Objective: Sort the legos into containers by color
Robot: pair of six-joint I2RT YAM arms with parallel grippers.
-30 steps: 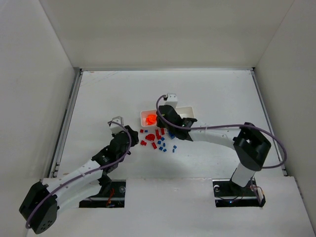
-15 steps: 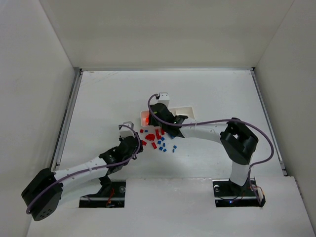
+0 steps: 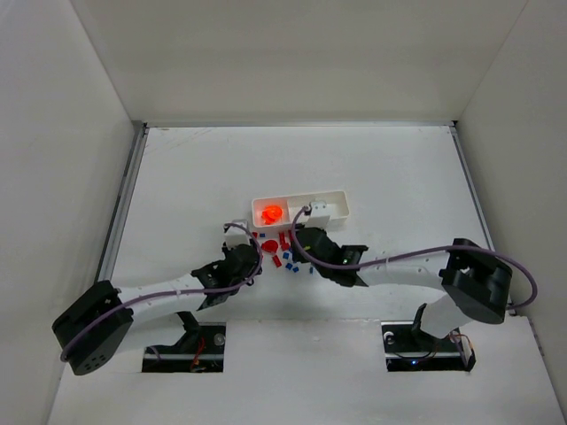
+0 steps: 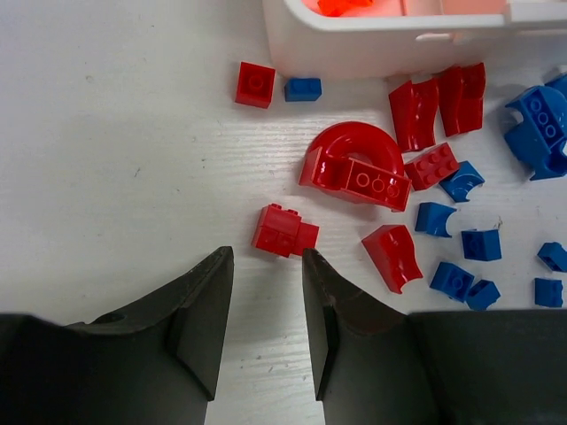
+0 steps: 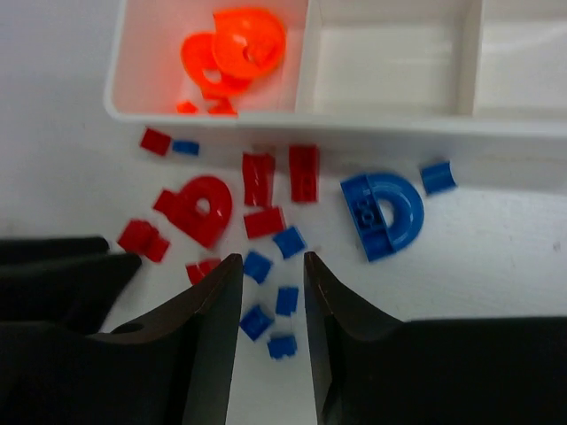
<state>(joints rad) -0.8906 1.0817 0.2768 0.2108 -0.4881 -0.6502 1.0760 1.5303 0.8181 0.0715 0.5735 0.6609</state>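
The legos lie loose in front of the white tray (image 3: 330, 197). The red ones (image 3: 268, 245) are on the left and the blue ones (image 3: 292, 264) on the right. Several orange pieces (image 5: 235, 49) fill the tray's left compartment (image 5: 120, 84); the other two hold nothing. My left gripper (image 4: 266, 266) is open with nothing between its fingers, and a small red brick (image 4: 283, 232) sits just past its tips. A red arch (image 4: 354, 159) lies further on. My right gripper (image 5: 272, 266) is open above small blue bricks (image 5: 285, 301), and a blue arch (image 5: 385, 212) lies to its right.
The left arm's dark finger (image 5: 62, 266) shows at the left of the right wrist view, close to the red pieces. The two grippers (image 3: 252, 257) (image 3: 297, 239) stand near each other over the pile. White walls surround the table.
My right gripper has drawn back from over the tray's left compartment to the near side, above the blue pieces. My left gripper has moved right, up to the red pieces.
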